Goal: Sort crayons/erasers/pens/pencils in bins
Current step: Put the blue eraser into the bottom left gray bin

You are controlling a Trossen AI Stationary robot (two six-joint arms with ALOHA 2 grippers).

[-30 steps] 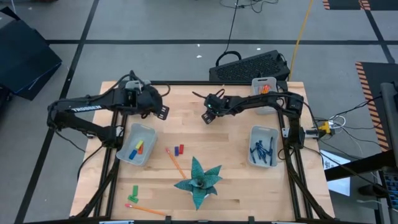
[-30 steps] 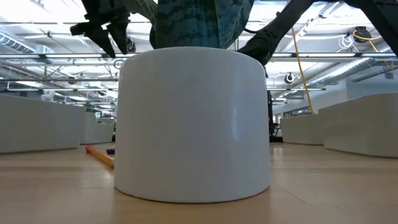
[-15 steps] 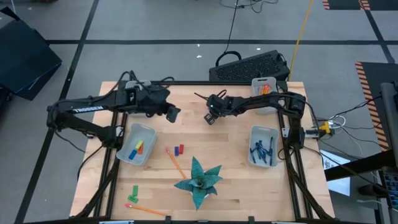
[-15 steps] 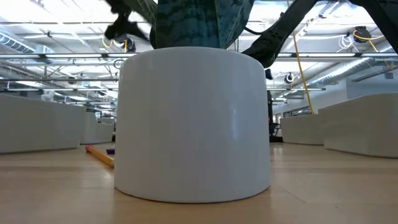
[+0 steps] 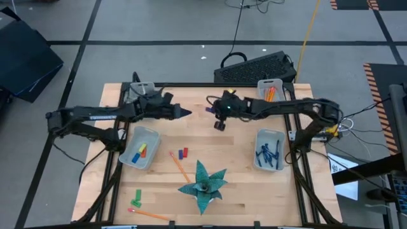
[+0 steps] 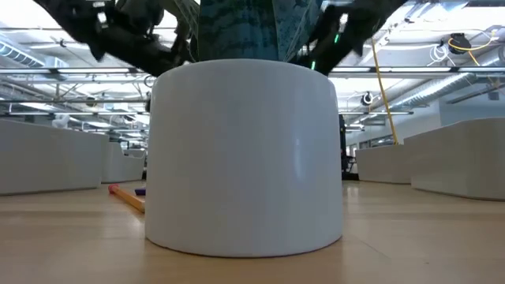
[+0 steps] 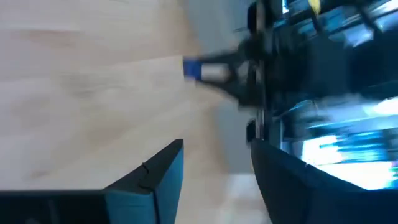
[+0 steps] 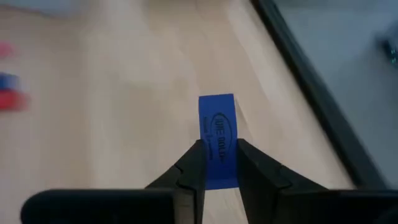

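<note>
My right gripper (image 5: pixel 212 108) hovers over the far middle of the table, shut on a short blue crayon (image 8: pixel 216 134) with a printed label. My left gripper (image 5: pixel 184 113) stands open just to its left, fingers (image 7: pixel 163 168) pointing at the crayon (image 7: pixel 193 68) without touching it. A bin (image 5: pixel 140 147) at the left holds crayons. The right bin (image 5: pixel 269 150) holds dark blue pens, and the far-right bin (image 5: pixel 270 89) holds orange pencils. A fourth bin (image 5: pixel 137 89) sits at the far left, partly under the left arm. Loose pencils (image 5: pixel 179 165) (image 5: pixel 151 214) lie on the table. My right gripper pinches the blue crayon between its two fingers by one end (image 8: pixel 216 168). The fingers lie along the crayon, and its other end (image 8: pixel 216 102) sticks out beyond the fingertips. The crayon is lifted clear of the table and points toward the left gripper.
A spiky teal plant (image 5: pixel 203 184) in a white pot (image 6: pixel 245 158) stands at the near middle. Small red and blue pieces (image 5: pixel 184 153) lie beside one pencil, and a green crayon (image 5: pixel 137 196) lies near the front left. A black case (image 5: pixel 257 67) lies beyond the far edge.
My left gripper has gone toward the table's right edge and turned to point at my right gripper. My right gripper has closed on the blue crayon and lifted it.
</note>
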